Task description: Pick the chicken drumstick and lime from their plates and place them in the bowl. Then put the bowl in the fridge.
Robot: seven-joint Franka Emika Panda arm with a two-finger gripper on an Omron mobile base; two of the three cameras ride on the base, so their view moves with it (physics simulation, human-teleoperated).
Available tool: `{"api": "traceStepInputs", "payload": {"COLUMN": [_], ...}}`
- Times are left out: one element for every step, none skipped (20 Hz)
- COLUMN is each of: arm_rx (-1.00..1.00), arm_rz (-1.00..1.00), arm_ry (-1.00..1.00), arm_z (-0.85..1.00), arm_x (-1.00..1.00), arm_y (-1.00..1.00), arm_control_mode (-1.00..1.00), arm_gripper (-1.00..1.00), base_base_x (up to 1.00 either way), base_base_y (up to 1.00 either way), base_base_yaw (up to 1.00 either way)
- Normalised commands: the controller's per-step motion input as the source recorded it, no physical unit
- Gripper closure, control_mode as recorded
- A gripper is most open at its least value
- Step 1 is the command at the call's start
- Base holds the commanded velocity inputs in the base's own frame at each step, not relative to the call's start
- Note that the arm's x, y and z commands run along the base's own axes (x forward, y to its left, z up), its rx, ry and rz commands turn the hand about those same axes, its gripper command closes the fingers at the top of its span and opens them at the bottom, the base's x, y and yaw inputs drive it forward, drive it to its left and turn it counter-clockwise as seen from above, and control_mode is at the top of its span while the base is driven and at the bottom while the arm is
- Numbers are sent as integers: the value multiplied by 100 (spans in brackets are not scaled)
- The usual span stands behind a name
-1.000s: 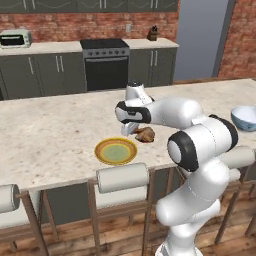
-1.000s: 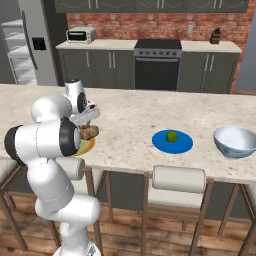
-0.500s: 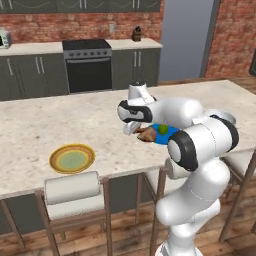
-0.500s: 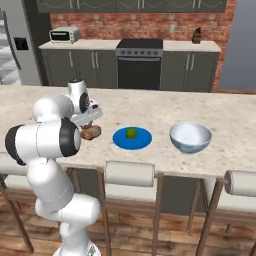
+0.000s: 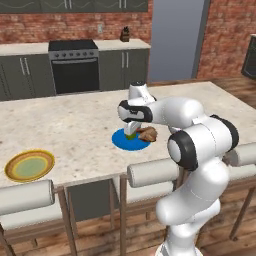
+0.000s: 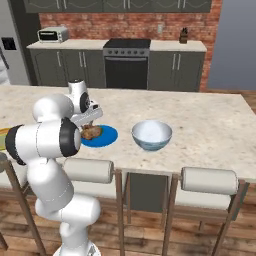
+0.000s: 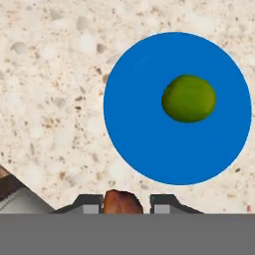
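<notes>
My gripper (image 5: 136,129) is shut on the brown chicken drumstick (image 5: 148,133), holding it just above the counter at the blue plate (image 5: 125,142). In the hand view the drumstick (image 7: 122,202) shows between the fingertips, with the lime (image 7: 189,98) lying on the blue plate (image 7: 144,144) ahead. The pale blue-white bowl (image 6: 151,134) stands upright to the right of the blue plate (image 6: 108,135) and the drumstick (image 6: 91,132). The yellow-rimmed plate (image 5: 29,165) lies far to the left. The grey fridge (image 6: 9,50) is at the far left edge.
White stools (image 6: 207,180) line the near side of the marble island (image 6: 210,125). A black oven (image 5: 74,70) and dark cabinets stand along the brick back wall, with a toaster oven (image 6: 52,34) on that counter.
Both base views have shifted as the base drove right: the yellow plate has slid left and the bowl has come nearer. The gripper stays shut on the drumstick, now by the blue plate.
</notes>
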Motion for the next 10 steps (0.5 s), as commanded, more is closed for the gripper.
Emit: {"api": "traceStepInputs", "payload": {"arm_rx": [0,0,0,0,0,0,0,0,0,0], "arm_rz": [0,0,0,0,0,0,0,0,0,0], "arm_ry": [0,0,0,0,0,0,0,0,0,0], "arm_z": [0,0,0,0,0,0,0,0,0,0], "arm_x": [0,0,0,0,0,0,0,0,0,0], "arm_y": [0,0,0,0,0,0,0,0,0,0], "arm_control_mode": [100,100,100,100,100,100,100,100,100,100], "arm_gripper": [100,100,100,100,100,100,100,100,100,100], "base_base_x": [23,26,25,26,24,29,31,40,44,47], "base_base_y": [-63,-62,-61,-57,-51,-44,-36,-21,-18,-21], "base_base_yaw": [1,1,1,2,2,1,1,4,7,7]}}
